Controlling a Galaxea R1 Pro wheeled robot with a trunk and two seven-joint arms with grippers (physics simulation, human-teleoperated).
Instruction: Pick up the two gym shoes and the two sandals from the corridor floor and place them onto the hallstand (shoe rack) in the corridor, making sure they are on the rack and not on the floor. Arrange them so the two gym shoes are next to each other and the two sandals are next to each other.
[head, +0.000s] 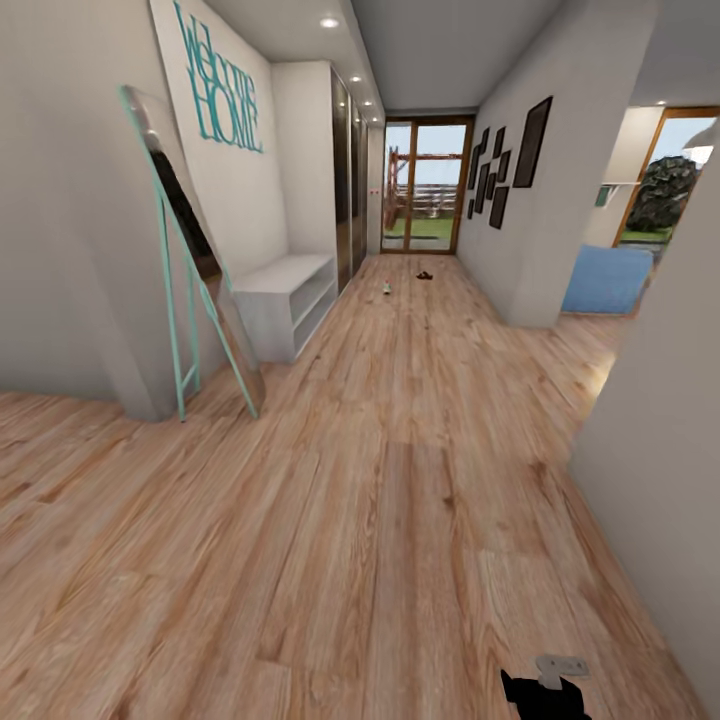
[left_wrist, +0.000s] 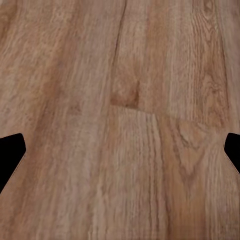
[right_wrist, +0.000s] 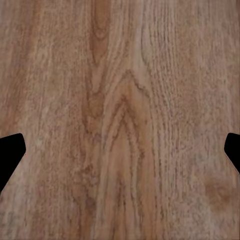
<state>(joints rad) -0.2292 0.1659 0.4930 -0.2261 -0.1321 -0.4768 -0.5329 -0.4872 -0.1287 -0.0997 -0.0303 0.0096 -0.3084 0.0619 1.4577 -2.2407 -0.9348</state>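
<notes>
Far down the corridor floor (head: 400, 480), a small white gym shoe (head: 387, 287) lies on the planks. A little beyond it, to the right, a dark sandal (head: 425, 275) rests near the glass door. At this distance I cannot tell whether their partners are beside them. The hallstand is in view. My left gripper (left_wrist: 120, 152) is open over bare planks, its black fingertips wide apart. My right gripper (right_wrist: 120, 152) is open too, with nothing between its fingers. A black part of my right arm (head: 545, 695) pokes in at the head view's lower edge.
The hallstand, a plain white low bench (head: 290, 295) with open shelves, stands against the left wall. Nearer, a teal-framed mirror (head: 190, 260) leans there. A wall corner (head: 660, 420) juts in close on the right, and a dark wardrobe (head: 345, 185) follows the bench.
</notes>
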